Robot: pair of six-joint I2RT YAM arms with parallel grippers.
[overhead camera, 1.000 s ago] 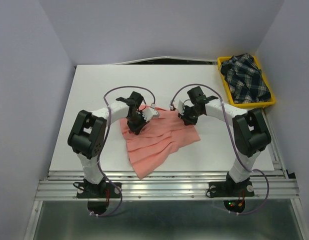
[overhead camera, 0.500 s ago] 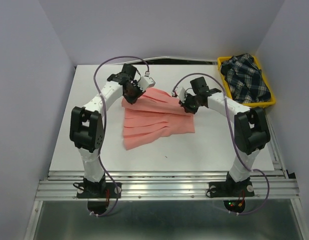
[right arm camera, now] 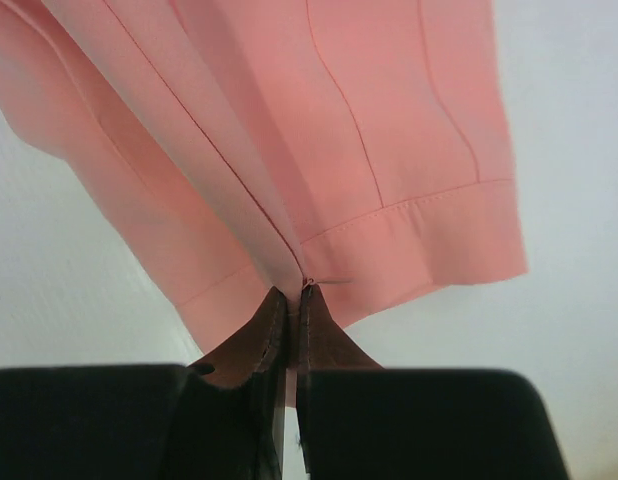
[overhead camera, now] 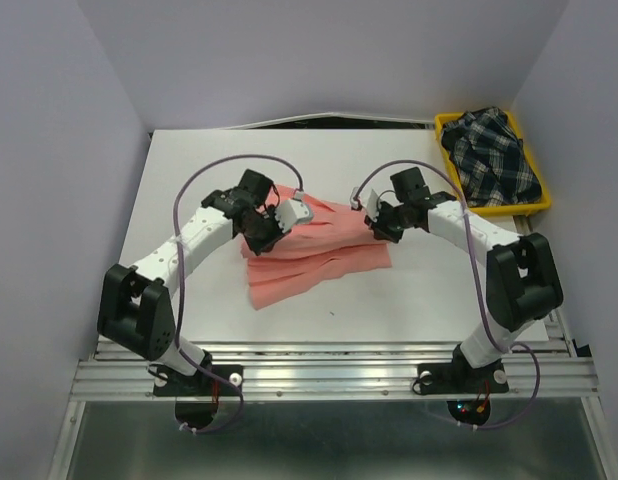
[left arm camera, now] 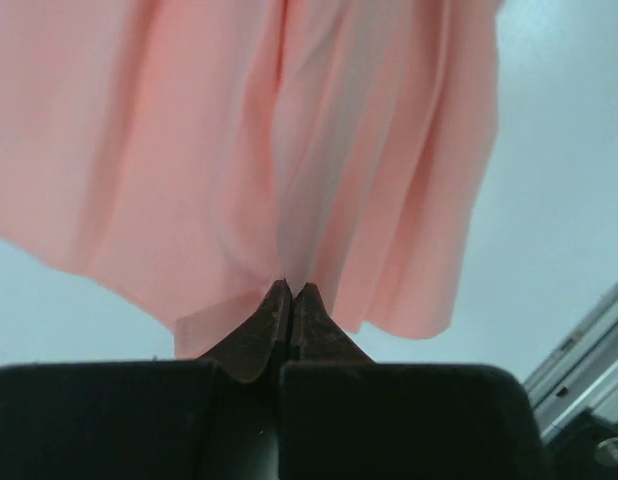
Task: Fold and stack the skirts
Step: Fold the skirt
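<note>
No lettering, label, brand or number to read anywhere here, not on the arms, the cloth, the tray or the table.

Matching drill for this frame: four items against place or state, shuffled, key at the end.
1 pink skirt
2 plaid skirt
3 yellow tray
4 left gripper

a far right corner
b shut on the pink skirt
c heaped in the tray
d on the table, pinched at two spots

Pairs: 1-d, 2-c, 3-a, 4-b
</note>
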